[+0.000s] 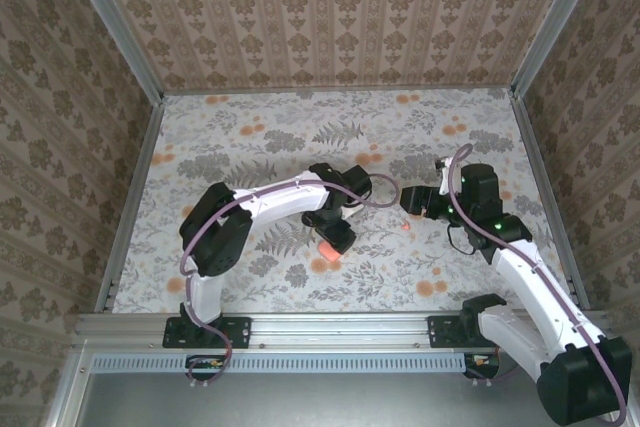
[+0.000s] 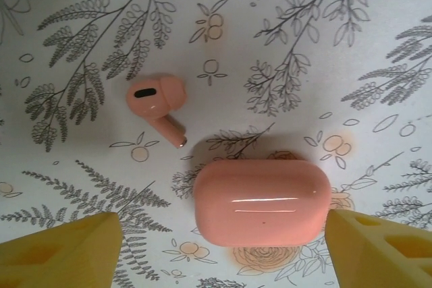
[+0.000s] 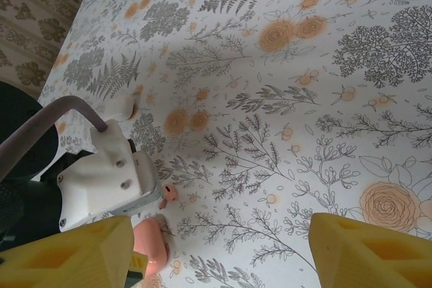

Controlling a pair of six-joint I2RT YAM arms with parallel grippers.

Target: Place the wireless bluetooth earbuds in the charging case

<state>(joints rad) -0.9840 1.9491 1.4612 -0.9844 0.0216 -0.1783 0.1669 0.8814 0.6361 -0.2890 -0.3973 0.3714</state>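
The closed pink charging case point(image 2: 263, 200) lies flat on the flower-patterned table; it also shows as the charging case point(image 1: 327, 250) from above and the charging case point(image 3: 150, 247) low left in the right wrist view. One pinkish earbud point(image 2: 156, 99) lies loose just beyond it, seen too as the earbud point(image 3: 167, 195). My left gripper point(image 2: 223, 234) hovers open over the case, its yellow fingers point(image 2: 67, 251) apart on either side. A second small pinkish-red piece point(image 1: 405, 225) lies near my right gripper point(image 1: 410, 197), which is open over bare table, right gripper point(image 3: 219, 234).
The left arm's white wrist point(image 3: 101, 180) and purple cable sit close to the right gripper's left finger. A small white rounded object point(image 3: 121, 104) lies beyond the cable, partly hidden. Patterned walls point(image 1: 330, 7) enclose the table on three sides.
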